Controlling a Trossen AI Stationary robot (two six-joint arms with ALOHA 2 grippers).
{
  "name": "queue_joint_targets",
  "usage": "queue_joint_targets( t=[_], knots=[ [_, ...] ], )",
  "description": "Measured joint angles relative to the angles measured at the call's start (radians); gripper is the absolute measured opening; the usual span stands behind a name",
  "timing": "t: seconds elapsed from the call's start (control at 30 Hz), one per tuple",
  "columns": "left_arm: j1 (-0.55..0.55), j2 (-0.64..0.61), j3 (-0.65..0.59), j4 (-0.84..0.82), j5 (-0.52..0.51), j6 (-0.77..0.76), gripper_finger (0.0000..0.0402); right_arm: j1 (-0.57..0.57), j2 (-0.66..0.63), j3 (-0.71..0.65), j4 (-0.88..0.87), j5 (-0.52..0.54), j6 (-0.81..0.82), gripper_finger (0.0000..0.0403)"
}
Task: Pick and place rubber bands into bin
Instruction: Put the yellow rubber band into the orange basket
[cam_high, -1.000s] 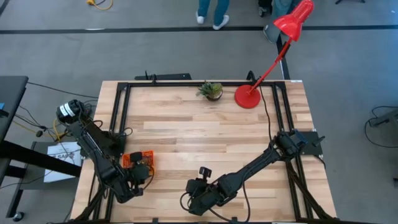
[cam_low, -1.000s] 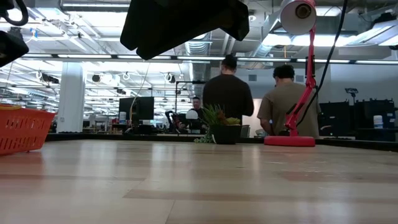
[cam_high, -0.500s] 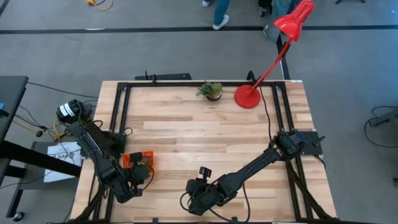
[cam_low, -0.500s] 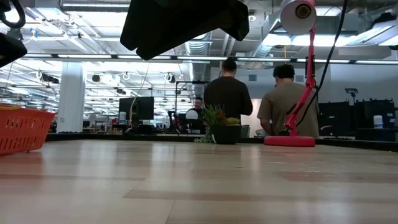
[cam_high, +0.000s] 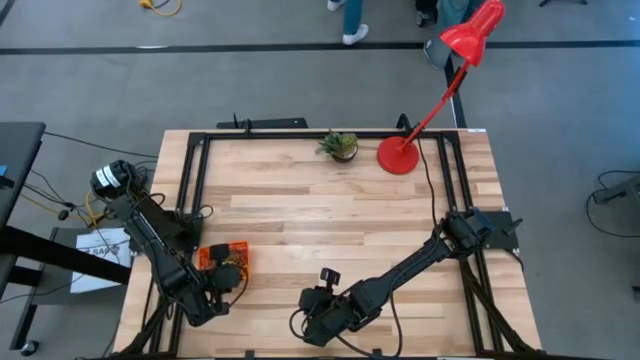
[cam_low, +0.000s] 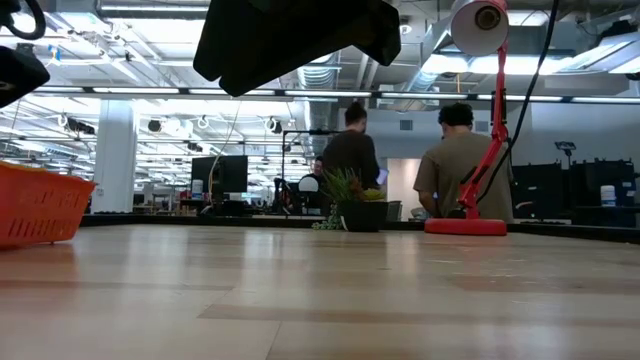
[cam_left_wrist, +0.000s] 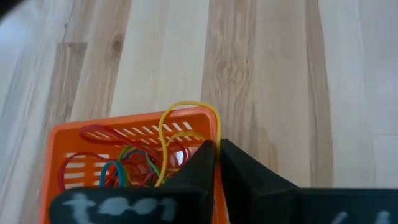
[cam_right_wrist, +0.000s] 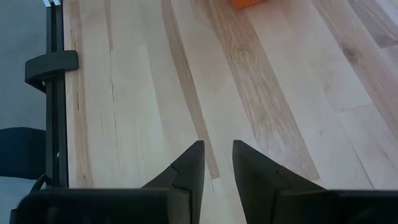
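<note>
Placing step: left gripper (cam_left_wrist: 216, 163), fingers clenched on yellow rubber band (cam_left_wrist: 186, 121) over orange bin (cam_left_wrist: 68, 140) at table's 8 o'clock; release next; right gripper (cam_right_wrist: 217, 163), slightly parted and empty, waits at 6 o'clock.

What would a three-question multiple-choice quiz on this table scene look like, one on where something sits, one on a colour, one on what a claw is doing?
1. Where on the table is the orange bin?
A. Near the left arm, at the near left part
B. Beside the lamp base
C. At the table's middle

2. What colour is the rubber band that loops over the bin's rim by the left gripper?
A. Green
B. Yellow
C. Grey

3. How do the left gripper's fingers stand?
A. Spread wide over bare wood
B. Shut at the bin's rim, on the yellow band
C. Out of sight

Answers: 1 A, the high view shows the bin beside the left arm. 2 B, the left wrist view shows a yellow loop arching over the rim. 3 B, the fingertips meet there with no real gap. The right gripper hangs open over bare wood.
</note>
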Motion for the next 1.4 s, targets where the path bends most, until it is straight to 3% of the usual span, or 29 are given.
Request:
queue_joint_targets(
  t=[0.4, 0.63, 0.9, 1.17, 1.4],
  knots=[
    [0.000, 0.000, 0.040, 0.032, -0.041, 0.076, 0.0002, 0.000, 0.000, 0.000, 0.000, 0.000, 0.000, 0.0076],
    [0.019, 0.000, 0.007, 0.018, 0.033, 0.024, 0.0000, 0.000, 0.000, 0.000, 0.000, 0.000, 0.000, 0.0076],
    [0.021, 0.000, 0.002, 0.063, 0.022, 0.085, 0.0000, 0.000, 0.000, 0.000, 0.000, 0.000, 0.000, 0.0076],
    [0.025, 0.000, 0.002, 0.048, 0.025, 0.024, 0.0000, 0.000, 0.000, 0.000, 0.000, 0.000, 0.000, 0.0076],
    [0.045, 0.000, 0.002, -0.072, 0.024, -0.104, 0.0015, 0.000, 0.000, 0.000, 0.000, 0.000, 0.000, 0.0076]
  ],
)
